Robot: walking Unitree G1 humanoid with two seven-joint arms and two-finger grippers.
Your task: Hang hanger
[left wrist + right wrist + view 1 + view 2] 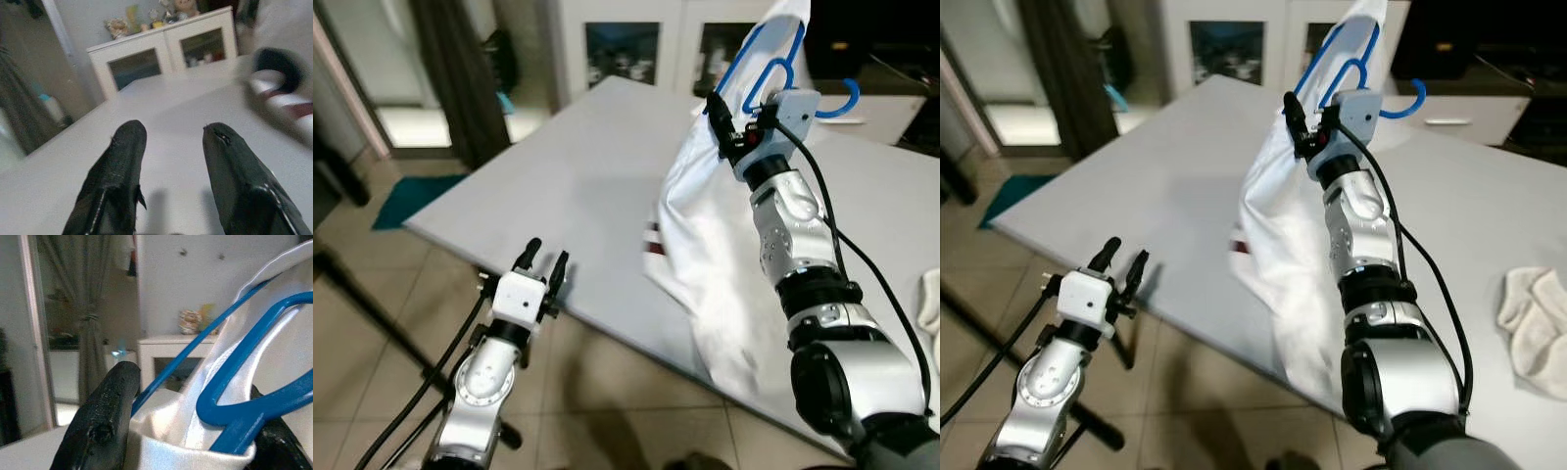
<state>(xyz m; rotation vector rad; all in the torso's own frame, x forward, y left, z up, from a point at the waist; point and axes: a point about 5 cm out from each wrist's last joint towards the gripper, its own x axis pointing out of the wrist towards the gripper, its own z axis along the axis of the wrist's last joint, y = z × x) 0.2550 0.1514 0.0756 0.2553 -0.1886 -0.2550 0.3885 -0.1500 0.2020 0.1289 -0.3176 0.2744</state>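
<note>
A blue plastic hanger carries a white garment that drapes from it down over the grey table and past its near edge. My right gripper is raised above the table and open around the hanger and the garment's collar; its black fingers stand wide apart, with the fabric and the blue hanger between them. The hook sticks out to the right behind the wrist. My left gripper is low at the table's near left edge, open, with nothing between its fingers.
A white cabinet with glass doors stands behind the table. A crumpled white cloth lies on the table's right side. A black stand leg crosses the tiled floor at the left, near a dark curtain.
</note>
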